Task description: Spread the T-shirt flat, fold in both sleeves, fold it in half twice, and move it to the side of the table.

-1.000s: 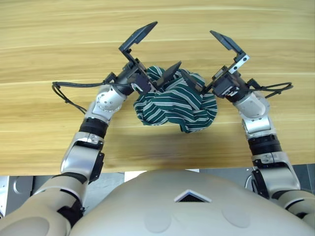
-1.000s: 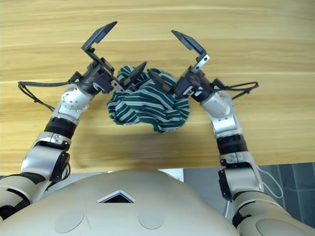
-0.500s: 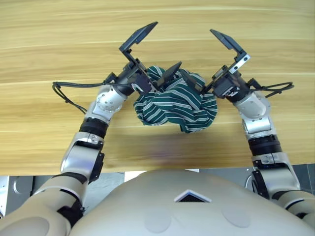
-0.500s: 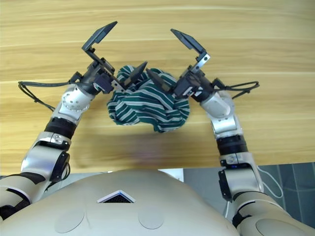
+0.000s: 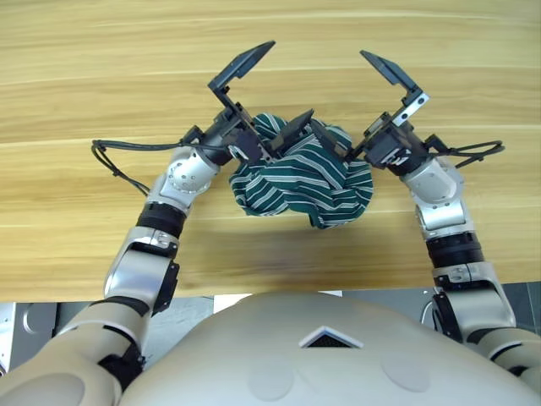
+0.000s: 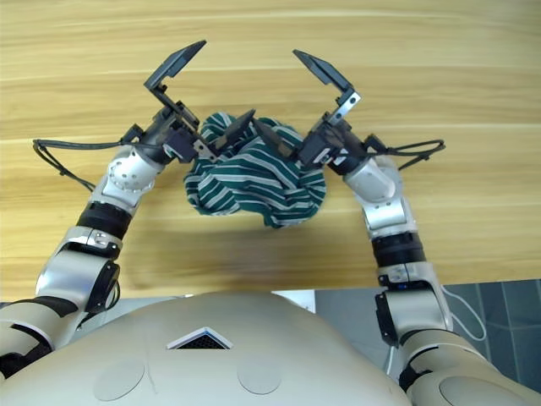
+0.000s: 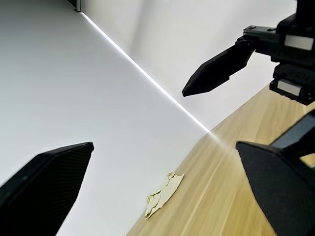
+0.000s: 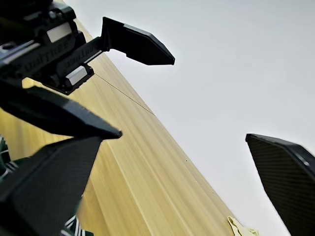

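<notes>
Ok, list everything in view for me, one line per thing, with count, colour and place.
T-shirt: one, green with white stripes, bunched on the table between the two grippers.
table: one, light wood, under everything.
scrap: one, pale yellow, crumpled, at the table's far edge.
left gripper: one, black, jaws open, at the T-shirt's upper left edge.
right gripper: one, black, jaws open, at the T-shirt's upper right edge.
</notes>
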Available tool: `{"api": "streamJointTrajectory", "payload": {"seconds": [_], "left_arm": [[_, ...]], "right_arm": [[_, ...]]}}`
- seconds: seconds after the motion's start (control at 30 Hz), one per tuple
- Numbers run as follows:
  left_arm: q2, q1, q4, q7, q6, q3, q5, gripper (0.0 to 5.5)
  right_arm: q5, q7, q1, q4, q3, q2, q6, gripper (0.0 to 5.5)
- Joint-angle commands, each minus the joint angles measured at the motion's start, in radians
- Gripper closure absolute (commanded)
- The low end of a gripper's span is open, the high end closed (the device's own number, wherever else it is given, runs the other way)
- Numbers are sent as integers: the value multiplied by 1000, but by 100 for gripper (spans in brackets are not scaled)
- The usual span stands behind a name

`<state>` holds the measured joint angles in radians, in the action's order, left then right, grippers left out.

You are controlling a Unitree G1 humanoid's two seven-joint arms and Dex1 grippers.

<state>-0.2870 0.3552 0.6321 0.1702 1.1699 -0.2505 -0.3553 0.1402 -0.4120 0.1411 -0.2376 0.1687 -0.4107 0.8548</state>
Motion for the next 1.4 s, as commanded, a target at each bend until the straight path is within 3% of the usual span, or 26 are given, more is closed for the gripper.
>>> {"api": "streamJointTrajectory", "payload": {"seconds": [0.03, 0.27, 0.4, 0.67, 0.8, 1.07, 1.27, 1.4], "left_arm": [[-9, 10, 15, -3, -19, -20, -50, 12], [-53, 4, 22, -13, -31, -37, -105, 12], [-120, -11, 16, 22, -39, -58, -129, 12], [-277, -81, -34, 106, -66, -60, -96, 12], [-314, -85, -6, 94, -112, -53, -148, 12], [-338, -103, 28, 147, -177, -180, -278, 12], [-413, -141, -40, 221, -187, -231, -261, 12], [-485, -120, -20, 186, -267, -244, -372, 12]], "right_arm": [[9, -4, -4, 3, 9, -8, -7, 10], [39, -16, -19, 5, 7, -42, -28, 10], [112, -68, -74, 23, 48, -121, -24, 10], [153, -104, -187, 73, -8, -307, -46, 10], [241, -92, -188, 37, 37, -301, -74, 10], [398, -22, -139, -62, 115, -276, -148, 10], [427, 26, -123, -96, 137, -293, -176, 10], [430, 73, -109, -150, 108, -337, -210, 10]]}}
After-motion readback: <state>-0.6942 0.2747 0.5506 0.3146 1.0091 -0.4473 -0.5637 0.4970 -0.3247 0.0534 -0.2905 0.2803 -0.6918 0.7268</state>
